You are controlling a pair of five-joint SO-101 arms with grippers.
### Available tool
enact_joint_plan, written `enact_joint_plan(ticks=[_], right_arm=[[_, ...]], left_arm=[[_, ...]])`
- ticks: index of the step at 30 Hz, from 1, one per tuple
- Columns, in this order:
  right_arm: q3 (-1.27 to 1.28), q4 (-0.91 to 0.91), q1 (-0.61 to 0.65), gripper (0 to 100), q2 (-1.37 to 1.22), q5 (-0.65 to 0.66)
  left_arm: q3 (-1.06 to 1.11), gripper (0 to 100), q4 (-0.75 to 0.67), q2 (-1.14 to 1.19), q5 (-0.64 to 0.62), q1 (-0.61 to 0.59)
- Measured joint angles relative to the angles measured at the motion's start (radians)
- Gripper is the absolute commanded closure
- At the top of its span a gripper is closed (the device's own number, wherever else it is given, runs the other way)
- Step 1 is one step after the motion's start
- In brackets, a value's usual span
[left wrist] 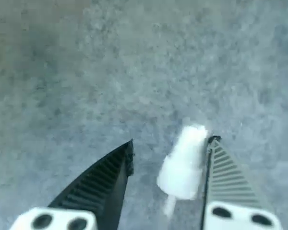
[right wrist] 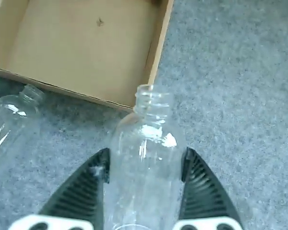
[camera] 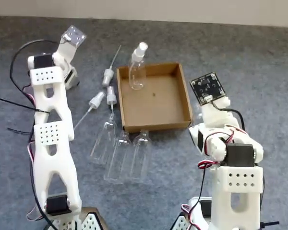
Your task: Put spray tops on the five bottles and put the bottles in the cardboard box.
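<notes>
Right gripper [right wrist: 145,165] is pinching an uncapped bottle [right wrist: 146,134] just beside the cardboard box [right wrist: 157,57]. Left gripper [left wrist: 172,143] is hovering with fingers spread, a spray top [left wrist: 183,160] against one finger. Capping looks to be starting. Next, those fingers need closing on that top.

No readable text or number — not even on the cardboard box [camera: 158,110].
</notes>
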State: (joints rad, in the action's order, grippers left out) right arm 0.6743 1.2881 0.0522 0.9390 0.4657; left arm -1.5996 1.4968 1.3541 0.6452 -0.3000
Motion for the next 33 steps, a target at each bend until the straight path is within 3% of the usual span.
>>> enact_joint_plan(ticks=[10,17,23,27,33], right_arm=[[0.0,0.0,0.0,96.5,0.0,0.0],[0.0,0.0,0.0,96.4,0.0,0.0],[0.0,0.0,0.0,96.4,0.0,0.0],[0.0,0.0,0.0,96.4,0.0,0.0],[0.0,-0.038,0.034,96.7,0.0,-0.052]], left_arm=[[-0.012,95,0.063,0.029,0.029,0.0],[-0.029,96,0.199,0.008,0.023,-0.002],[-0.011,96,0.25,-0.172,-0.107,-0.002],[0.124,99,0.259,-0.353,-0.184,-0.021],[0.555,99,0.261,-0.741,-0.245,-0.041]])
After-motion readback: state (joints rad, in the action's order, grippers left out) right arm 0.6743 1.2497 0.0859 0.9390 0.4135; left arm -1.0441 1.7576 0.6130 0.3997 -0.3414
